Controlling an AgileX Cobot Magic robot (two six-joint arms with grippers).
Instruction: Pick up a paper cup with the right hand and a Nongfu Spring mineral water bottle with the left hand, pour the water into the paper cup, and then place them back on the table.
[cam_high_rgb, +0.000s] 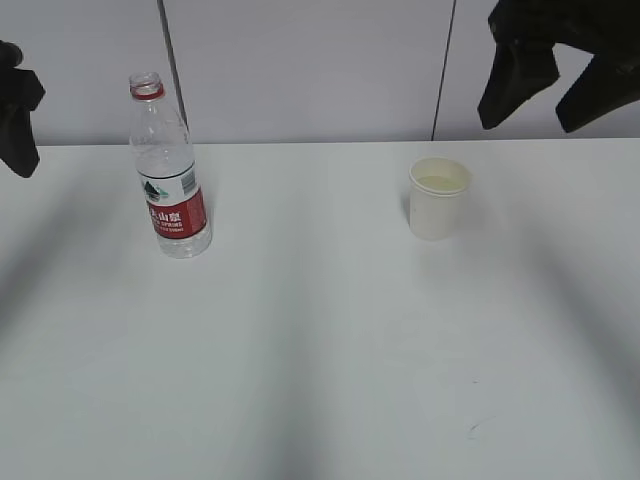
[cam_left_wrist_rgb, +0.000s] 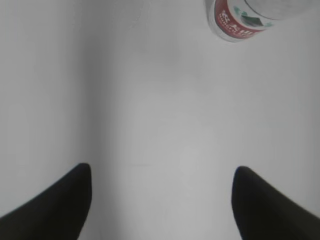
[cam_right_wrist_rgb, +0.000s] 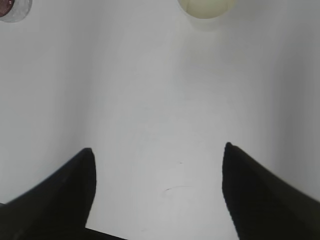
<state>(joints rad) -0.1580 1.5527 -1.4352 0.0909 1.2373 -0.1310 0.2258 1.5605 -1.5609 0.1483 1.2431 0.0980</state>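
The Nongfu Spring bottle (cam_high_rgb: 168, 170) stands upright and uncapped at the left of the white table (cam_high_rgb: 320, 350), with a little water low in it. It shows at the top right of the left wrist view (cam_left_wrist_rgb: 240, 20). The paper cup (cam_high_rgb: 438, 197) stands upright right of centre, its cream inside visible; it shows at the top of the right wrist view (cam_right_wrist_rgb: 205, 7). My left gripper (cam_left_wrist_rgb: 162, 172) is open and empty, raised at the far left (cam_high_rgb: 18, 115). My right gripper (cam_right_wrist_rgb: 157, 152) is open and empty, raised at the upper right (cam_high_rgb: 550, 85), above and right of the cup.
A small dark scuff mark (cam_high_rgb: 478, 428) lies on the table near the front right; it shows in the right wrist view (cam_right_wrist_rgb: 172, 189). A grey panelled wall (cam_high_rgb: 320, 60) stands behind the table's far edge. The bottle's base shows at the top left of the right wrist view (cam_right_wrist_rgb: 12, 9).
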